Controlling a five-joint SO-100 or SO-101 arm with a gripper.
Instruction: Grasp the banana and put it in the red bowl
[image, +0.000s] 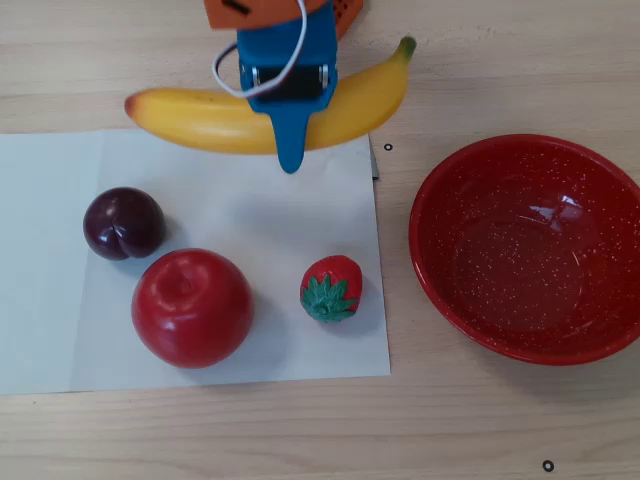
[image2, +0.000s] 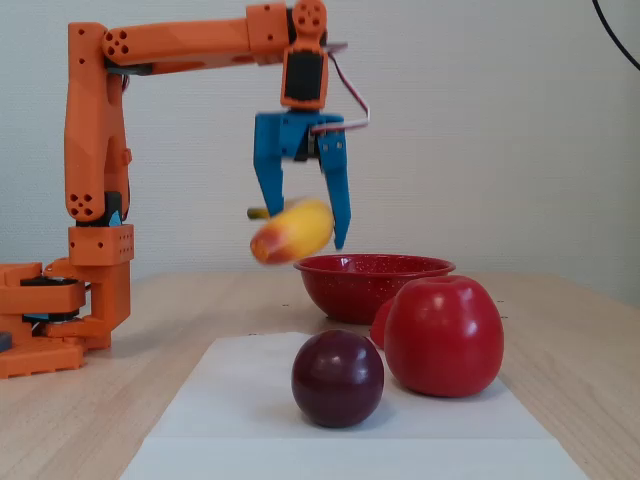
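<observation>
I am holding the blue pincer (image2: 305, 235) clenched on the banana (image2: 291, 230); the fixed view is showing one blue finger on each side of the fruit, gripping it near its middle, and the whole thing is hanging in the air well above the table (image2: 560, 300). The banana is looking blurred there, so it is probably swinging or travelling. In the overhead view the pincer (image: 291, 135) is crossing the banana (image: 200, 118) at about mid-length, with the green stem tip pointing toward the upper right and the orange-red end toward the left.

I am judging the grasp and lift as done, and the carry as the step in hand. The red bowl (image: 430, 205) is sitting empty to the right in the overhead view, well apart from the fruit I am carrying. Next I am needing to swing the arm (image2: 180, 40) over until the banana's middle is hanging above the bowl's hollow, lower it, and only then let go; the banana is long, so an off-centre drop could tip over the rim.

On the white paper sheet (image: 250, 215) a plum (image: 123, 223), an apple (image: 192, 306) and a strawberry (image: 331, 288) are lying clear of that route.
</observation>
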